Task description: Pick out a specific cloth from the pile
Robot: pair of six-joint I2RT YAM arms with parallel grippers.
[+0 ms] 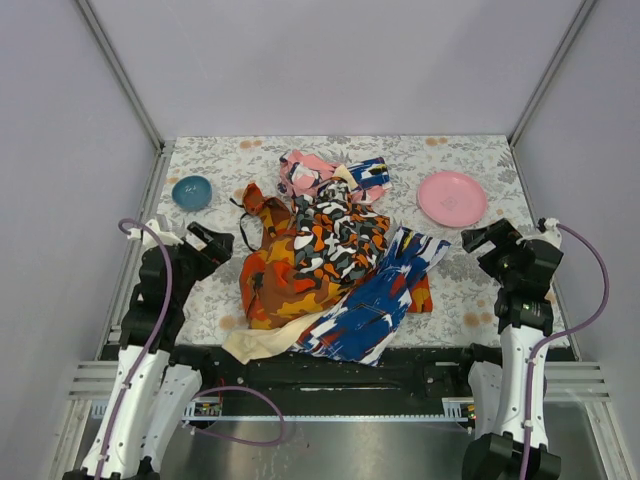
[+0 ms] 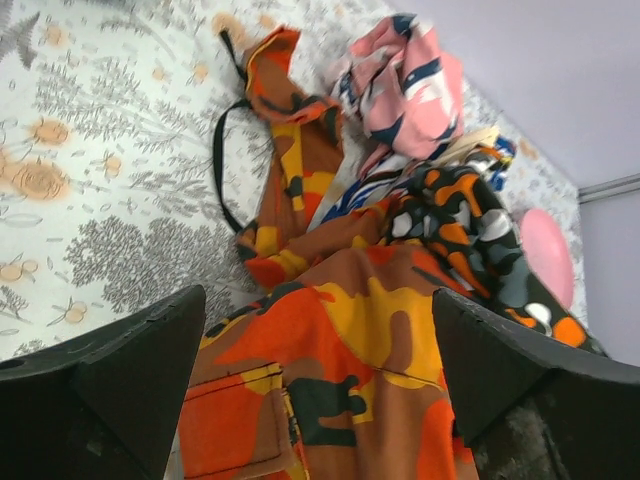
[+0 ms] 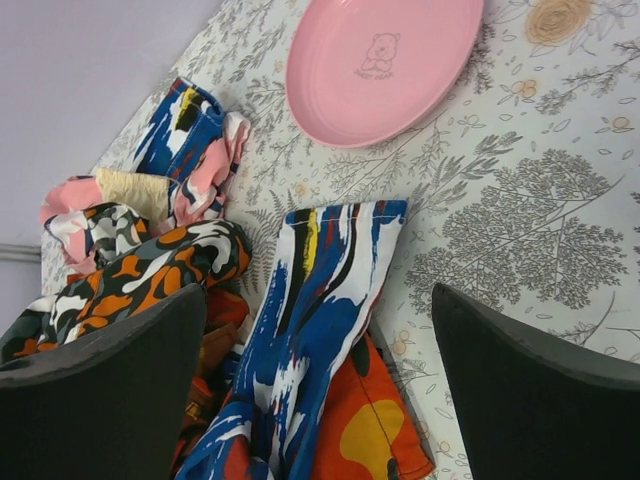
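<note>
The pile [image 1: 330, 255] lies mid-table. It holds an orange-red camouflage cloth [image 1: 275, 280], a blue-white streaked cloth [image 1: 375, 300], a cream cloth [image 1: 255, 343], a pink cloth [image 1: 305, 172] and an orange-black-white cloth [image 1: 340, 235]. No plain golden-orange cloth shows plainly; it is hidden. My left gripper [image 1: 215, 240] is open and empty at the pile's left edge, over the camouflage cloth [image 2: 340, 330]. My right gripper [image 1: 480, 240] is open and empty at the pile's right, above the blue-white cloth [image 3: 320, 300].
A teal bowl [image 1: 192, 191] stands at the back left. A pink plate [image 1: 452, 198] stands at the back right and also shows in the right wrist view [image 3: 385, 60]. A black strap [image 2: 217, 165] loops out from the camouflage cloth. Grey walls enclose the table.
</note>
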